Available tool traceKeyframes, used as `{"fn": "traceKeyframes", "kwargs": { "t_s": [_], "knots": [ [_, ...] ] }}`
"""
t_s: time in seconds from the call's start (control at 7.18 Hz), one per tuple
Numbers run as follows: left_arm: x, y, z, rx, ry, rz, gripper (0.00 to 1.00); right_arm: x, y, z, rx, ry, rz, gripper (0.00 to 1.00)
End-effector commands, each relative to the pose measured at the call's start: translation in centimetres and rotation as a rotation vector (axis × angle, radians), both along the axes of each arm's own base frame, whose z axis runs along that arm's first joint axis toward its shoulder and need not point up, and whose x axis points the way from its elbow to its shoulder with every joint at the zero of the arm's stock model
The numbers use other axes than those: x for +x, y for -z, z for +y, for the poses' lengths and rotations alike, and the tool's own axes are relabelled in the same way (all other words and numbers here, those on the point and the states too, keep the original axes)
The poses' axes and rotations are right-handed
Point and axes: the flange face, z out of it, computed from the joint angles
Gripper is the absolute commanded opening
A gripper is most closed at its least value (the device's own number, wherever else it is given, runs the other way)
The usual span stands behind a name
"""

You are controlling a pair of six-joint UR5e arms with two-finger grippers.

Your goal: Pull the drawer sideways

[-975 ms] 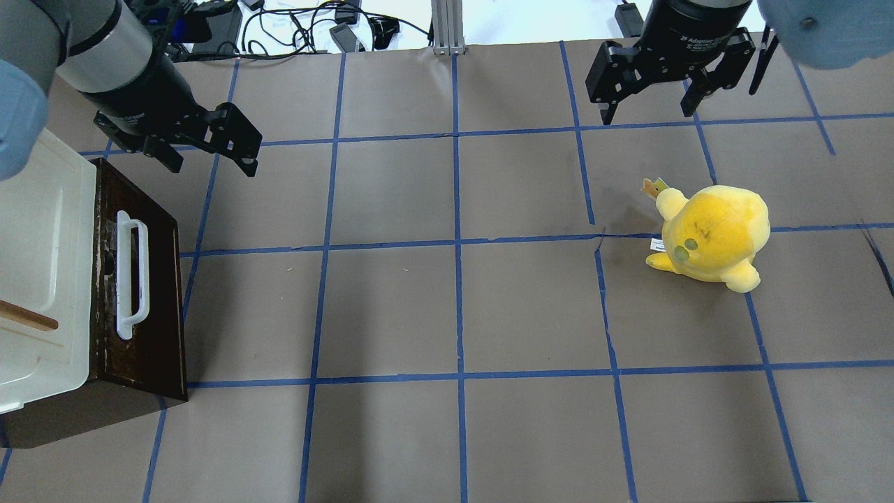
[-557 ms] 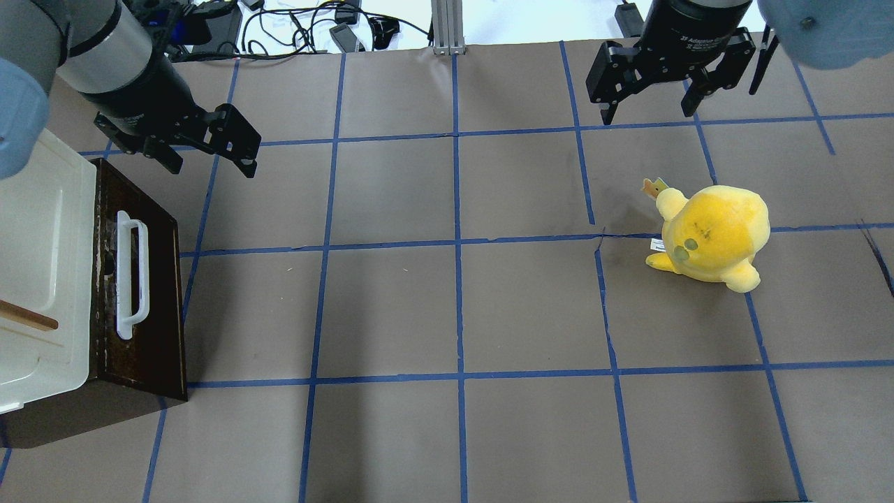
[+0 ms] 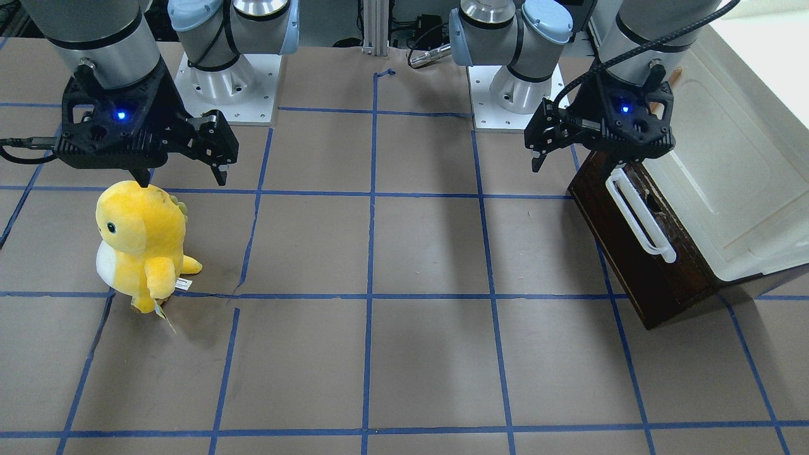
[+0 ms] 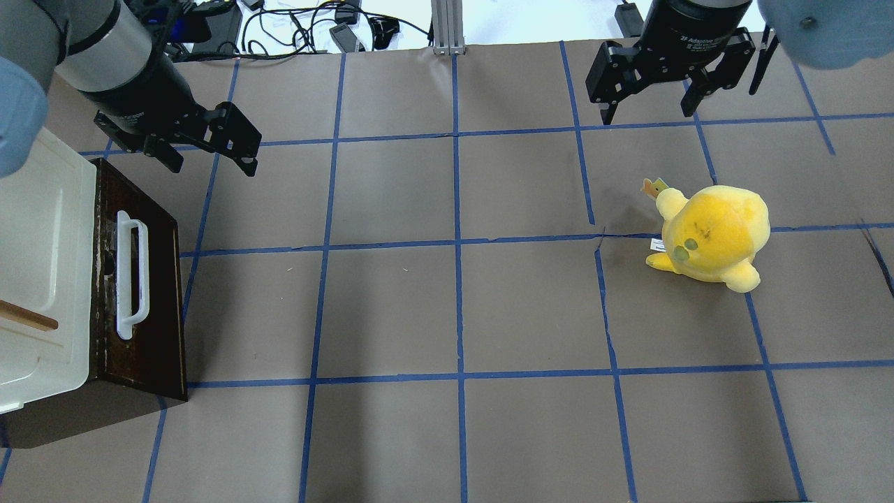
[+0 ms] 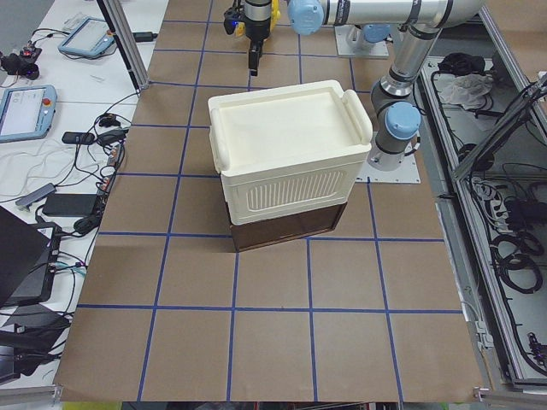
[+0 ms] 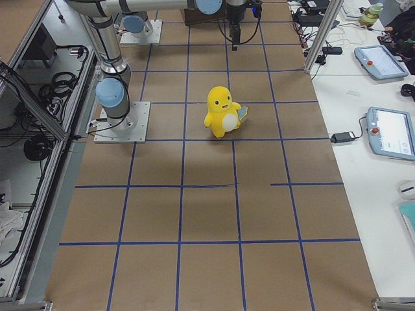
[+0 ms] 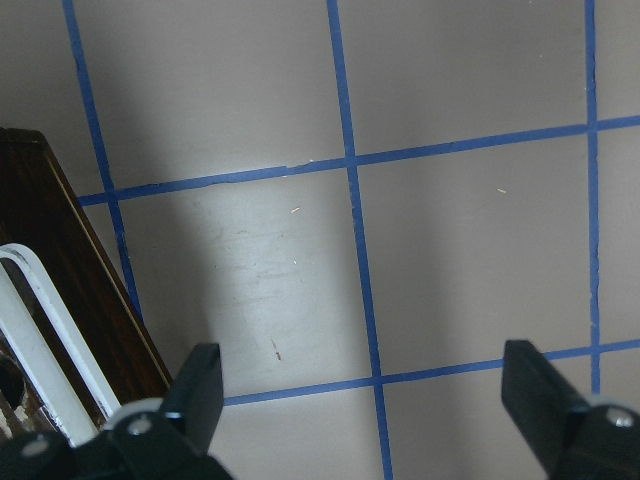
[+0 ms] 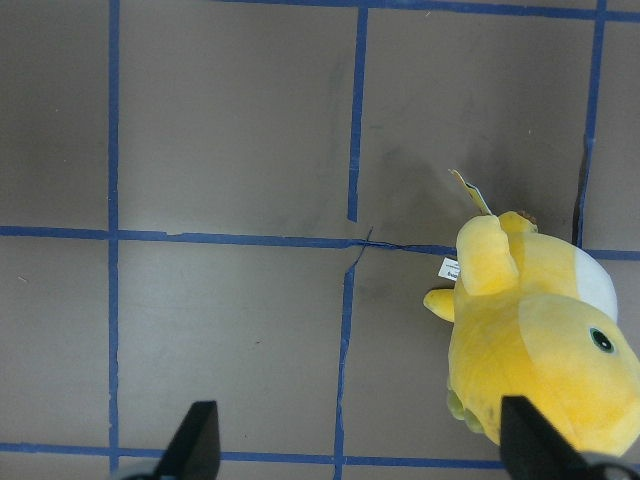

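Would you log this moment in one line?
left gripper open, near drawer | white handle ungrasped | right gripper open, near yellow plush

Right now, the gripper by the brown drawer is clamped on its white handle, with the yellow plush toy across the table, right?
Not clamped: in the overhead exterior view the left gripper is open and clear of the white handle of the drawer. The yellow plush toy does stand across the table.

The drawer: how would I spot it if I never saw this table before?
Look for the big cream-white box at the left edge of the table in the overhead view. The drawer sits beneath it, its dark brown front facing the table's middle. Nothing else there has a long white bar handle.
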Motion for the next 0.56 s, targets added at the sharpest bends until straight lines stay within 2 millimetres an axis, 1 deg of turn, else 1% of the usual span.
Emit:
{"fn": "traceKeyframes", "kwargs": {
  "t_s": [0.0,0.14,0.28,0.42],
  "knots": [
    [0.5,1.9,-0.8,0.037,-0.041,0.001,1.0,0.0,0.0,0.0,0.0,-0.002,0.0,1.0],
    [0.7,2.6,-1.2,0.051,-0.164,-0.011,1.0,0.0,0.0,0.0,0.0,0.0,0.0,1.0],
    [2.1,4.2,-1.8,0.072,-0.208,-0.16,1.0,0.0,0.0,0.0,0.0,0.0,0.0,1.0],
    [2.9,5.6,-2.2,0.073,-0.208,-0.259,1.0,0.0,0.0,0.0,0.0,0.0,0.0,1.0]
  ]
}}
